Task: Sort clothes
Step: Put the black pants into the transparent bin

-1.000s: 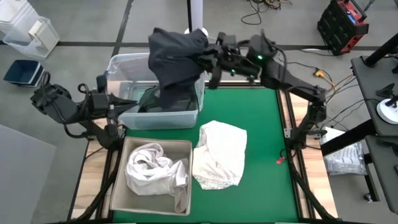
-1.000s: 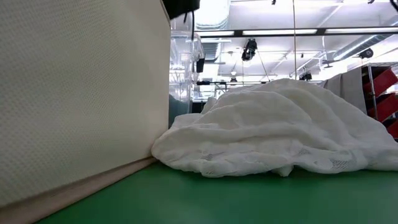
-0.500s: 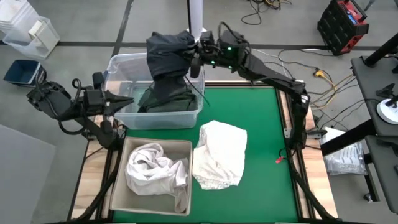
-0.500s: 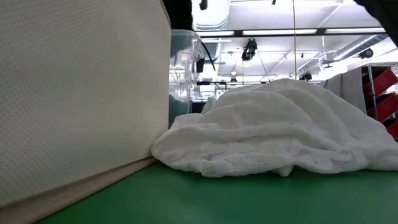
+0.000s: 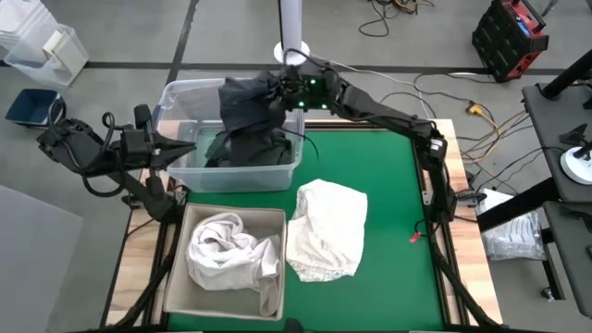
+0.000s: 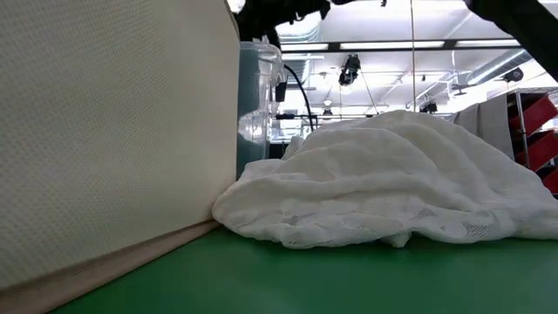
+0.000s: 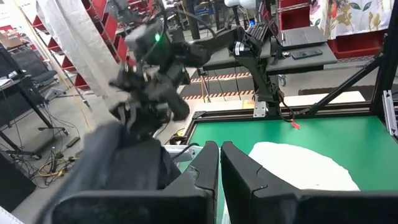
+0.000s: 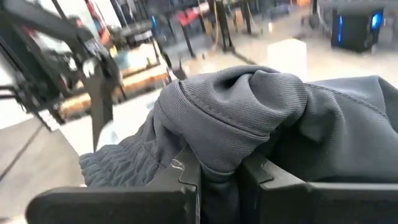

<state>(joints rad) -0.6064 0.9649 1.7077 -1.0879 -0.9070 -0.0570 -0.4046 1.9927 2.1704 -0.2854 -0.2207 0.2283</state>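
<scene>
Dark garment point(image 5: 248, 109): soft, limp, light; hold it by a bunched fold.
Right fingers point(image 8: 217, 177): pinching it at 12 o'clock over the tub point(image 5: 190, 171).
Left fingers point(image 7: 219, 163): pressed together, waiting at 9 o'clock.

The left gripper point(image 7: 219, 163) is seen in the foreground, its two dark fingers point(image 7: 205, 165) held close together with only a thin slit between them. At about ten o'clock from it, the right gripper point(image 7: 140, 112) is seen buried in the top of a dark grey garment point(image 7: 118, 162), which is bunched below it (whether it is actually clamped cannot be told here). At about three o'clock from the fingertips, a white garment point(image 7: 298, 165) is seen lying on the green table point(image 7: 348, 134), near a red clip point(image 7: 293, 124).
</scene>
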